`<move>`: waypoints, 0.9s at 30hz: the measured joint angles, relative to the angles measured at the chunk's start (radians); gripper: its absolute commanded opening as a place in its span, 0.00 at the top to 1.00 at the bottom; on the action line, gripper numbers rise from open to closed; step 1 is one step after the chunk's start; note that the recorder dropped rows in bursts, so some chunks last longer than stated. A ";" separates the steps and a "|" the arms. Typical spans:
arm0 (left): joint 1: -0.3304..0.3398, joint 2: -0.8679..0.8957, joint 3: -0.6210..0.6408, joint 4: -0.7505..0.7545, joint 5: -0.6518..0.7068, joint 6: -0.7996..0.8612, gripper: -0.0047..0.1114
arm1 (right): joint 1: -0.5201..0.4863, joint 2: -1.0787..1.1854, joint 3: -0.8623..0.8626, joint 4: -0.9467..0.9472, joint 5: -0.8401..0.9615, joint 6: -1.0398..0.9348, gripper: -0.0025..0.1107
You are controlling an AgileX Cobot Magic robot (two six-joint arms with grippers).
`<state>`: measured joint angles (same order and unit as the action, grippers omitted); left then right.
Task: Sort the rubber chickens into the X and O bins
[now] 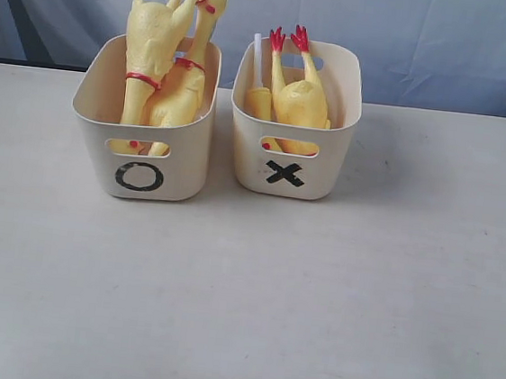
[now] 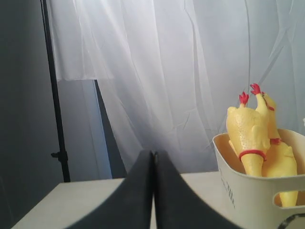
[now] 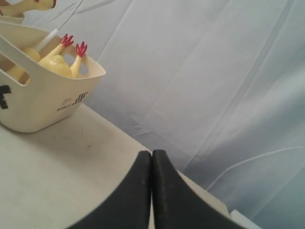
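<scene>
Two long yellow rubber chickens [image 1: 162, 62] stand upright in the cream O bin [image 1: 139, 155] at the back left of the table, one with its red feet up, the other with its head up; the left wrist view also shows the chickens [image 2: 252, 136] and the bin [image 2: 252, 191]. Shorter, plumper chickens [image 1: 297, 95] lie in the X bin [image 1: 289, 171] beside it, and the right wrist view catches them [image 3: 59, 62] in that bin [image 3: 43, 102] too. Neither arm shows in the exterior view. My left gripper [image 2: 153, 155] is shut on nothing, off to the side of the O bin. My right gripper [image 3: 152, 153] is shut and empty, away from the X bin.
A white table [image 1: 241, 306] spreads out in front of the two bins. A pale curtain [image 1: 414, 34] hangs behind the table. A black stand pole [image 2: 55, 119] rises beyond the table's edge in the left wrist view.
</scene>
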<state>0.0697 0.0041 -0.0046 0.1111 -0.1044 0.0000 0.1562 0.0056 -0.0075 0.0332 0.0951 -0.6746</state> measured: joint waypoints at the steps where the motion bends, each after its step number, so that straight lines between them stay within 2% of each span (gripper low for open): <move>1: 0.000 0.000 0.000 0.000 0.018 0.000 0.96 | 0.000 0.000 0.000 0.000 0.017 0.000 0.98; 12: 0.000 0.000 0.000 0.000 0.198 0.000 0.96 | 0.000 0.000 0.000 -0.004 0.180 0.000 0.98; 18: 0.000 0.000 0.000 -0.002 0.316 0.000 0.96 | 0.000 0.000 0.000 -0.004 0.197 0.000 0.98; 27: 0.000 0.000 0.000 -0.003 0.334 0.000 0.96 | 0.000 0.000 0.000 -0.002 0.204 0.000 0.98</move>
<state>0.0697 0.0041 -0.0046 0.1077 0.2300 0.0000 0.1562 0.0056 -0.0075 0.0315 0.2988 -0.6746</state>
